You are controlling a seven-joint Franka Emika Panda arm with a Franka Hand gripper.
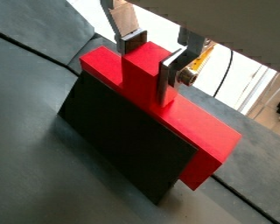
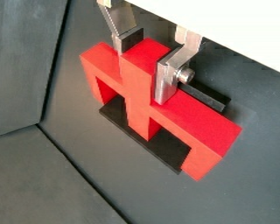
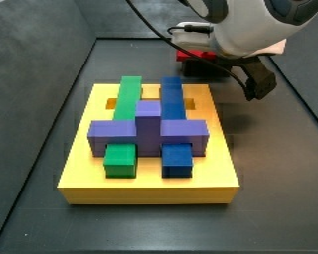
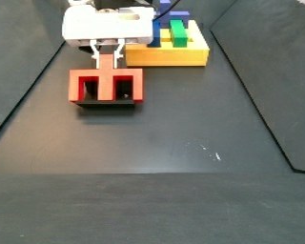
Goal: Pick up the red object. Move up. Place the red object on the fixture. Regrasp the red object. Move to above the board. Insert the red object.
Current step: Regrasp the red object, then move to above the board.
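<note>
The red object (image 1: 192, 133) stands on the black fixture (image 1: 113, 140), its crossbar along the fixture's top edge and its stem pointing up. It shows in the same way in a wrist view (image 2: 203, 131), with the fixture (image 2: 168, 154) under its legs. My gripper (image 1: 150, 63) straddles the stem, and both silver fingers press on its sides, so it is shut on the stem; this also shows in a wrist view (image 2: 146, 66). In a side view the gripper (image 4: 111, 63) is over the red object (image 4: 81, 86) and the fixture (image 4: 104, 106). The yellow board (image 3: 148, 185) lies apart.
The board (image 4: 171, 57) bears green (image 3: 120, 159), blue (image 3: 177, 157) and purple (image 3: 148, 129) blocks. In a side view the arm's white wrist (image 3: 248, 25) hides most of the red object (image 3: 194, 56). Raised dark walls edge the floor.
</note>
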